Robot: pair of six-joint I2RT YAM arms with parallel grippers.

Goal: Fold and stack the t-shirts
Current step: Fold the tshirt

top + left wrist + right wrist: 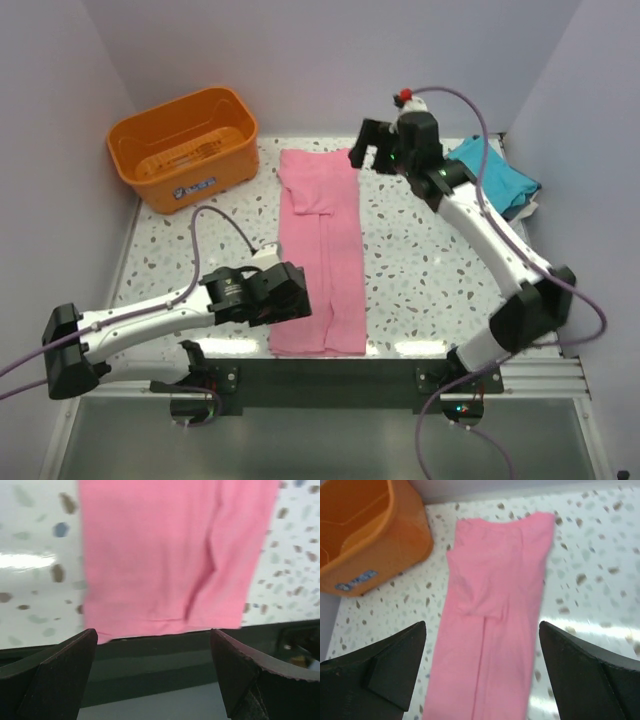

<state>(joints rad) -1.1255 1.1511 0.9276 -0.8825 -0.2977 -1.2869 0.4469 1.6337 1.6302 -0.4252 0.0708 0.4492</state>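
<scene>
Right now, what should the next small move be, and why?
Probably lower the left gripper onto the near hem of the pink shirt and pinch it. That gripper and the right gripper are both open, the shirt lies in a lengthwise strip, and its hem sits just ahead of the left fingers.

The table (420, 260) is white with dark speckles. A pink shirt (322, 250), folded into a long narrow strip, lies flat down the middle, reaching from near the far edge to the near edge. A basket (180, 145), orange, stands in the far left corner, near the strip's far end. At the far right edge a teal shirt (500, 180) rests on white cloth (527, 211).
</scene>
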